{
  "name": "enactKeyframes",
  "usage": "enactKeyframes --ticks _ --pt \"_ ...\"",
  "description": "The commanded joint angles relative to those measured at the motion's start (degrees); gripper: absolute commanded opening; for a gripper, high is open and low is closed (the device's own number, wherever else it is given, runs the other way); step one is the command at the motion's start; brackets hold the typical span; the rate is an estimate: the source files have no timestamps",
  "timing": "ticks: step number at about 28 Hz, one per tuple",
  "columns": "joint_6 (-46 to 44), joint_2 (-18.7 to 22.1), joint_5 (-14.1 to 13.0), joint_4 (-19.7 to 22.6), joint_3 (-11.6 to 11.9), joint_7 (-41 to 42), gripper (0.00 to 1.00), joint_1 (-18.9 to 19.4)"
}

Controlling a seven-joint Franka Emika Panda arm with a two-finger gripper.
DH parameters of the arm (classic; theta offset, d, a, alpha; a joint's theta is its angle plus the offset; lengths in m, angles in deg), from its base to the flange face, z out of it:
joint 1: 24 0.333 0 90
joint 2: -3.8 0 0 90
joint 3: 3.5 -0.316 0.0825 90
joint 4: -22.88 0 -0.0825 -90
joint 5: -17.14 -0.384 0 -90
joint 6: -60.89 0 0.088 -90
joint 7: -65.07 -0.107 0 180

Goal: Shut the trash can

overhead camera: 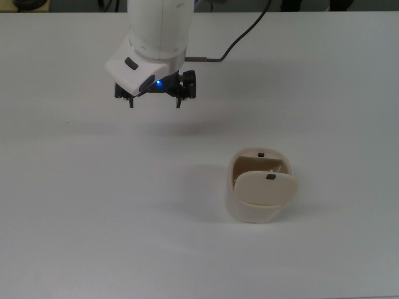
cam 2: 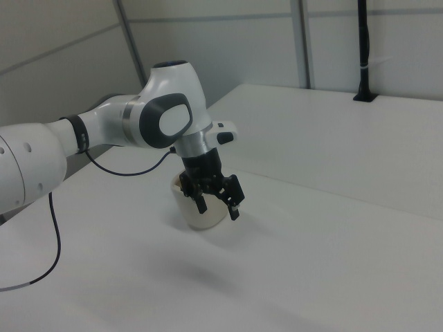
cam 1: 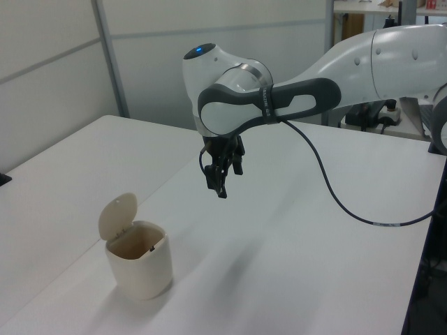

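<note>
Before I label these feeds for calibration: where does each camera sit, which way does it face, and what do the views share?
Top view: overhead, looking down on the table; shows the wrist and pincer to the upper left of the bin.
Left view: beside the table, looking across it; bin in front, arm behind.
Right view: opposite side; arm near, pincer partly hiding the bin.
All three share the pincer and the open-lidded bin.

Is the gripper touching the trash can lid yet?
Apart. The top view shows bare table between the open gripper and the trash can; in the left view it hangs well to the right of the raised lid.
</note>
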Motion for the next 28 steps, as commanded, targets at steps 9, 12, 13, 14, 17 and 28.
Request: enactKeyframes --ticks 9,12,13,14,17,28 --pt "-1.56 0.53 -0.44 -0.26 0.43 0.00 0.80 -0.38" --pt "-1.56 0.62 -0.52 -0.26 0.43 -0.09 0.46 -0.38" --pt "-1.56 0.62 -0.61 -0.26 0.52 -0.26 0.37 -0.38" --pt "-1.56 0.62 -0.70 -0.26 0.52 -0.35 0.29 -0.47" --pt "-1.56 0.71 -0.96 -0.26 0.52 -0.09 0.03 -0.82" --pt "-1.56 0.71 -1.23 -0.26 0.43 -0.18 0.00 -0.91"
